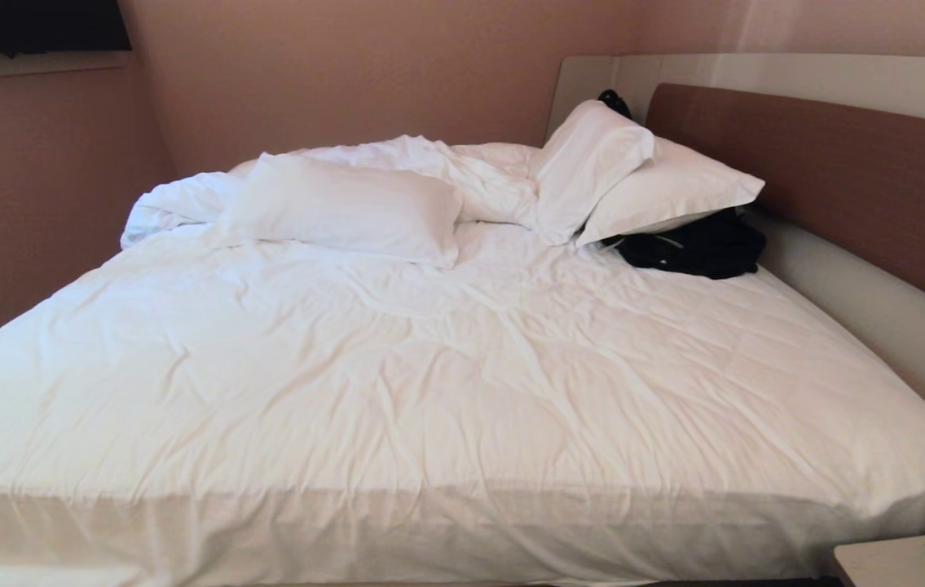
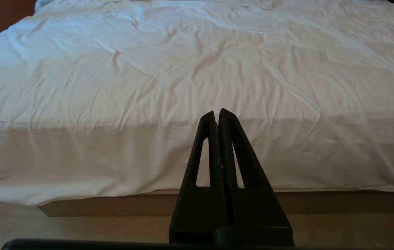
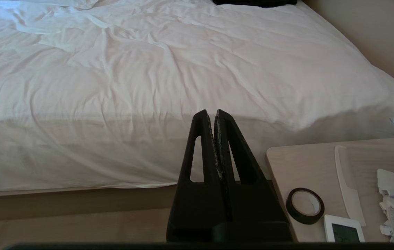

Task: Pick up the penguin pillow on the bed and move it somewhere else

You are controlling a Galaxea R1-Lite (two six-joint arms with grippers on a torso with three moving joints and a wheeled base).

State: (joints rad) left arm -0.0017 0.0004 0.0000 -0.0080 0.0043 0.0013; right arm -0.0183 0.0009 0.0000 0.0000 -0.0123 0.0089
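Penguin pillow: nowhere in view on bed [image 1: 429, 367], so bearing and axis undeterminable. Left gripper [image 2: 216, 114] and right gripper [image 3: 210, 114]: pressed together, empty, short of bed edge.

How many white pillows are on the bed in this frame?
3. One pillow lies flat at the far left of the bed; two more lean stacked against the headboard. Others could be hidden in the bunched duvet.

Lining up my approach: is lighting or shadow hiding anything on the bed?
Head view: even, pinkish light, the bed sharp, only its near drop shaded. Left wrist view: the left gripper a dark silhouette against bright duvet. Right wrist view: the right gripper likewise; no glare.
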